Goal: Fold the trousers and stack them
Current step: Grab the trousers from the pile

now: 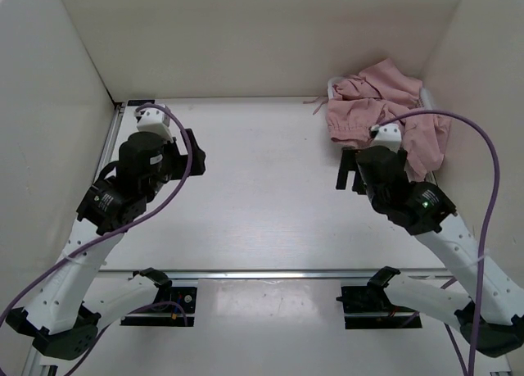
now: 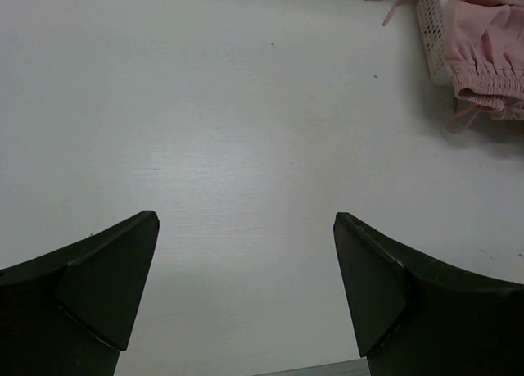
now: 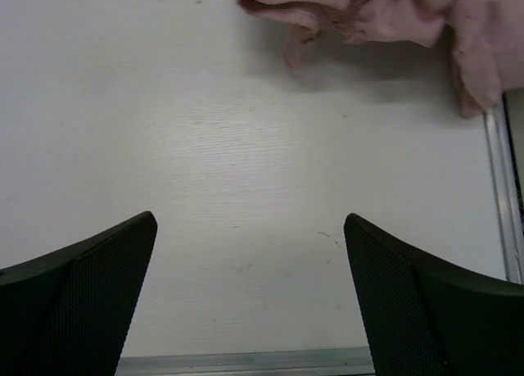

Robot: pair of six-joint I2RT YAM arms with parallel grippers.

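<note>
The dusty-pink trousers lie bunched in a white basket at the far right corner, spilling over its rim. They show at the upper right of the left wrist view and along the top of the right wrist view, with a cord end hanging down. My left gripper is open and empty over the bare table at the left. My right gripper is open and empty just in front of the trousers. In each wrist view the jaws stand wide apart with only table between them.
White walls close the table at the back and both sides. A metal rail runs along the near edge. The basket wall shows as white lattice in the left wrist view. Purple cables loop over both arms.
</note>
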